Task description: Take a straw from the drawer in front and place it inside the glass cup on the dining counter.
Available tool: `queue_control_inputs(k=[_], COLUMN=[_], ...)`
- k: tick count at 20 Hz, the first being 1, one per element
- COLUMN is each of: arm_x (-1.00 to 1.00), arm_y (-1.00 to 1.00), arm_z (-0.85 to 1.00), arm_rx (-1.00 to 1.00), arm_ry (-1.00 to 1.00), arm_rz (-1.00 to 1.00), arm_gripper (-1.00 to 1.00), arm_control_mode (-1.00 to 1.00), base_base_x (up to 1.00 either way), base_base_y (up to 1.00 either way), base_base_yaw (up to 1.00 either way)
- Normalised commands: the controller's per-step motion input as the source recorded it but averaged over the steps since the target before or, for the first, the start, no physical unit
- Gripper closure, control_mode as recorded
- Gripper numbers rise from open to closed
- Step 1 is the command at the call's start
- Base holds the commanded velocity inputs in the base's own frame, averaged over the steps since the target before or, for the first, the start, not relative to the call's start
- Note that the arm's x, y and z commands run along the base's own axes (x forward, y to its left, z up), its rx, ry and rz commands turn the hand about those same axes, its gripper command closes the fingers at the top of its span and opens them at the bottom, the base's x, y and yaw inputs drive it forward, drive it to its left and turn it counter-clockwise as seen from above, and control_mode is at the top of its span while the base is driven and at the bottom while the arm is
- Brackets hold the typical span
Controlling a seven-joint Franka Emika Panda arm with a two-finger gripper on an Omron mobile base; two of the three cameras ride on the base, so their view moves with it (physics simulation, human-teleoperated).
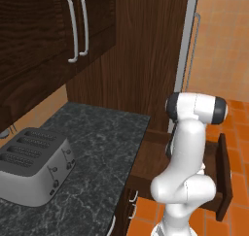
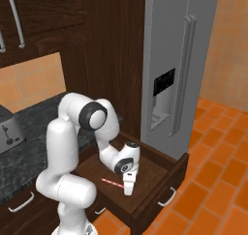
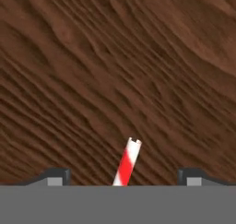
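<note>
The dark brown drawer (image 2: 162, 173) stands pulled out below the black worktop. A red-and-white striped straw (image 2: 112, 182) lies flat on its wooden floor. My arm reaches down into the drawer, with the gripper (image 2: 128, 190) pointing at the floor over the straw's right end. In the hand view the straw (image 3: 127, 161) runs up from the bottom edge between the two dark fingertips (image 3: 57, 176). The gripper (image 3: 124, 178) is open, with wide gaps between the straw and each finger. The glass cup and the dining counter are out of view.
A silver toaster (image 1: 34, 164) sits on the black speckled worktop (image 1: 104, 147) to the left. A grey fridge (image 2: 169, 69) rises just behind the drawer. Dark upper cabinets (image 1: 44, 31) hang above. Orange floor tiles (image 2: 213, 181) lie to the right.
</note>
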Motion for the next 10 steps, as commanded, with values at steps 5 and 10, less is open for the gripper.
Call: queue_control_inputs(k=[5, 10], arm_x=[0.01, -0.24], arm_y=[0.0, 0.03], arm_z=[-0.26, -0.44], arm_rx=[0.03, 0.0], arm_ry=[-0.04, -0.13], arm_rz=[0.0, -0.05], arm_gripper=[-1.0, 1.0], arm_control_mode=[-1.0, -1.0], base_base_x=[0.0, 0.0], base_base_y=[0.0, 0.0], base_base_yaw=[0.0, 0.0])
